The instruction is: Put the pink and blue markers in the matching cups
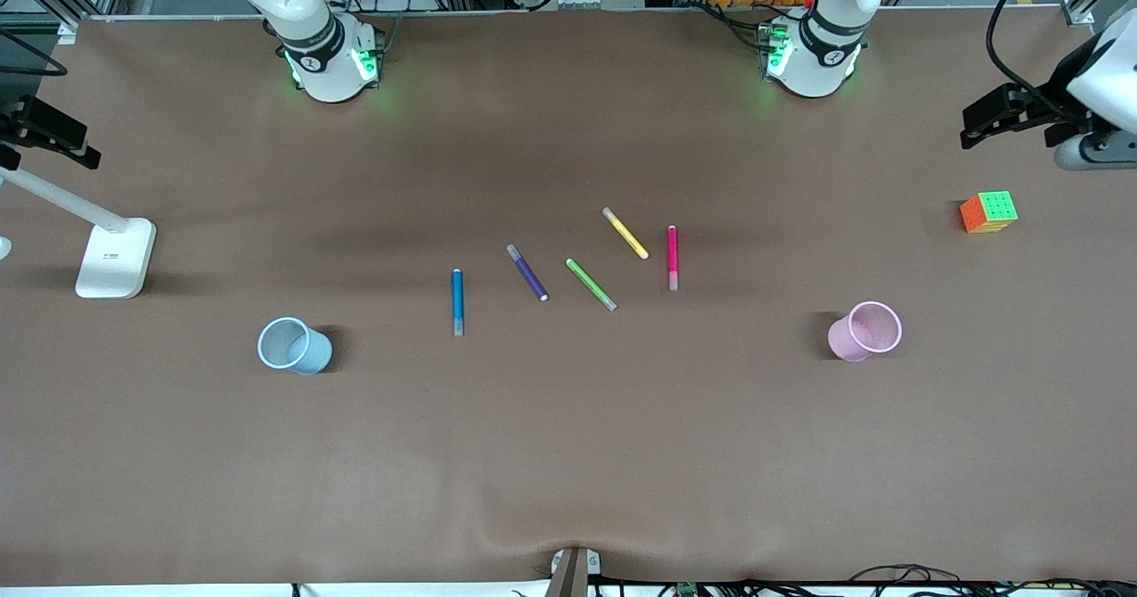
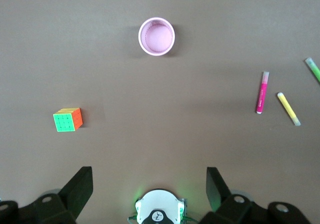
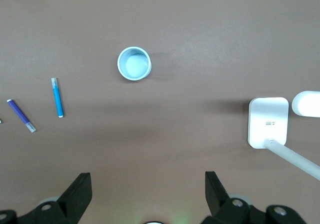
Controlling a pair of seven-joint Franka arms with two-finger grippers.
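Toward right arm's end, blue cup (image 1: 311, 362) upright with blue marker (image 1: 457, 299) flat beside; toward left arm's end, pink marker (image 1: 672, 255) flat, pink cup (image 1: 839, 339) upright; probably light, stiff, slick, best pinched mid-barrel; right gripper (image 3: 147, 186) and left gripper (image 2: 149, 184) spread wide, empty, waiting above the table.

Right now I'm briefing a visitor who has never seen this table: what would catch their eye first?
Probably the fan of five markers lying mid-table, running from the blue marker toward the right arm's end to the pink marker toward the left arm's end. Next, the two upright cups nearer the front camera: the blue cup and the pink cup, each at its own marker's end. A bright puzzle cube sits alone at the left arm's end.
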